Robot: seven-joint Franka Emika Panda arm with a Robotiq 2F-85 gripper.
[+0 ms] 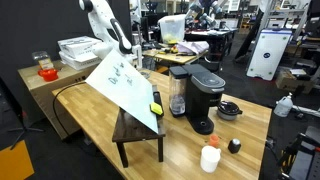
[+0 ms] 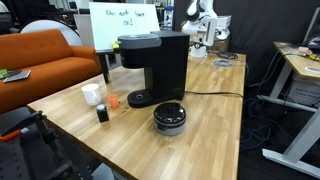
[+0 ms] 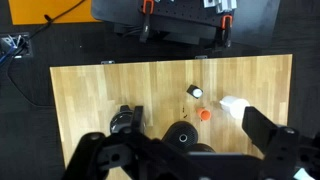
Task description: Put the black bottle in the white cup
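The tiny black bottle [image 1: 234, 145] stands on the wooden table next to the small white cup [image 1: 210, 158], near the table's front end in an exterior view. Both show again in an exterior view, bottle [image 2: 102, 113] and cup [image 2: 92, 94]. In the wrist view the bottle [image 3: 194, 92] and the cup [image 3: 232, 105] are seen from above, a little apart. My gripper [image 3: 185, 150] is open and empty, high above the table and far from both. It also shows in an exterior view [image 1: 136, 45] at the picture's right edge.
A large black coffee machine [image 1: 195, 95] stands mid-table. A flat round black dish [image 1: 230, 110] lies beside it. A small orange object [image 3: 203, 114] sits near the cup. A white spray bottle [image 1: 284, 104] and a tilted whiteboard [image 1: 125, 85] flank the table.
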